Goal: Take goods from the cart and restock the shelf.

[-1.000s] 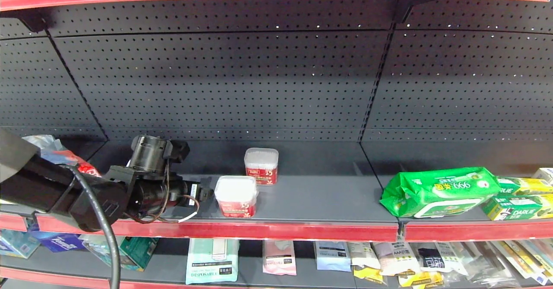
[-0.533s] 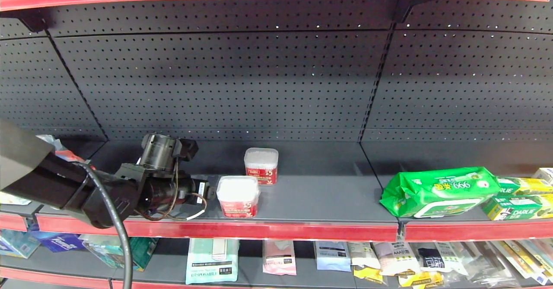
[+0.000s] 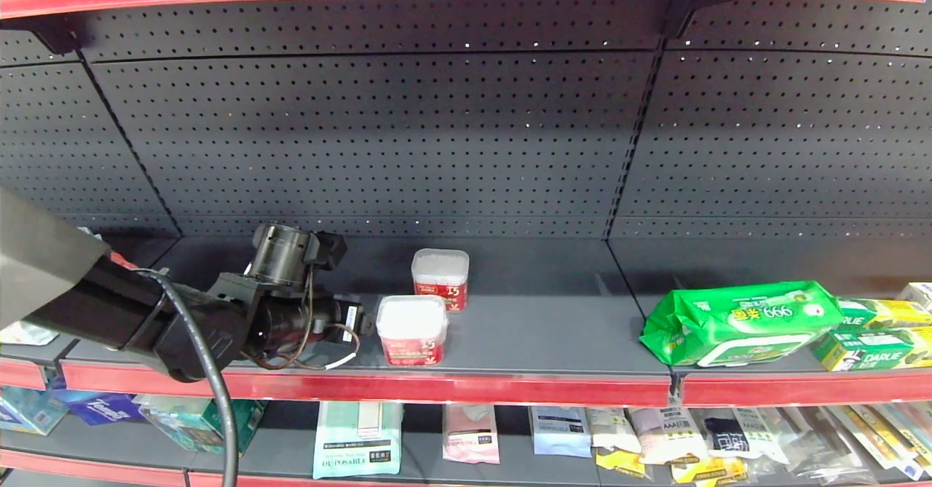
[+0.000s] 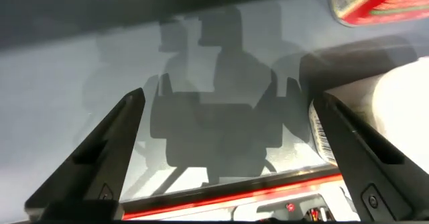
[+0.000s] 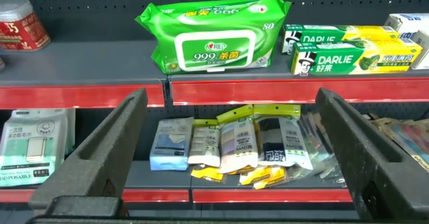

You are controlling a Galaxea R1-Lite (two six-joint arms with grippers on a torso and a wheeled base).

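Both empty and spread wide: right gripper (image 5: 232,93), and left gripper (image 4: 229,96) beside front tub (image 3: 412,330).

Your left arm (image 3: 131,312) stretches from the lower left of the head view toward the middle, with the forearm sloping slightly down and the wrist (image 3: 287,319) near level. Left gripper (image 4: 229,100): fingers (image 4: 107,150) spread wide, nothing between them. In the head view the tips are hard to make out, seemingly pointing rightward. Right gripper (image 5: 232,93): also spread wide, nothing held, facing level and forward.
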